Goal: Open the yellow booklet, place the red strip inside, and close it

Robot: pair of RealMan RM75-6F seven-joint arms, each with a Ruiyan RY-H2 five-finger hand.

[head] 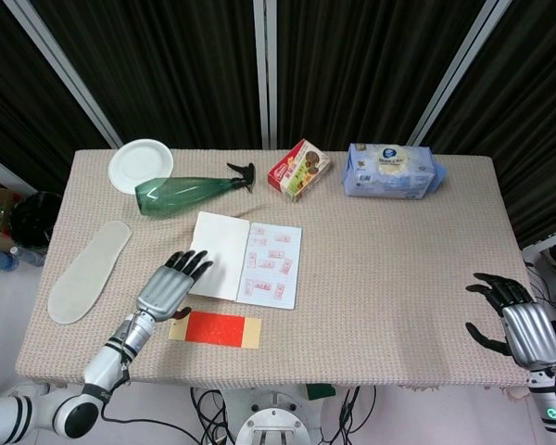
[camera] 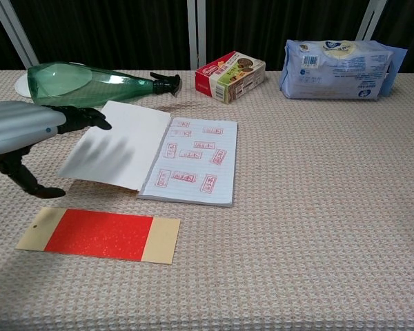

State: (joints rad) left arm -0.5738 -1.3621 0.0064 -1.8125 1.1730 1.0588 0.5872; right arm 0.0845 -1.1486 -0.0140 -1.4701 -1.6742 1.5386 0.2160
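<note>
The booklet (head: 246,268) (camera: 162,155) lies open on the table, a blank white page on its left and a lined page with red stamps on its right. The red strip (head: 215,329) (camera: 99,234), red with tan ends, lies flat just in front of it. My left hand (head: 170,286) (camera: 24,131) hovers with fingers spread at the booklet's left edge, above the strip's left end, holding nothing. My right hand (head: 514,319) hangs open at the table's near right corner, far from both; the chest view does not show it.
A green spray bottle (head: 187,193) (camera: 86,81) lies behind the booklet. A white plate (head: 141,165) sits at the back left, a snack box (head: 299,170) (camera: 230,76) and a blue wipes pack (head: 392,171) (camera: 338,61) at the back. A pale insole (head: 89,272) lies left.
</note>
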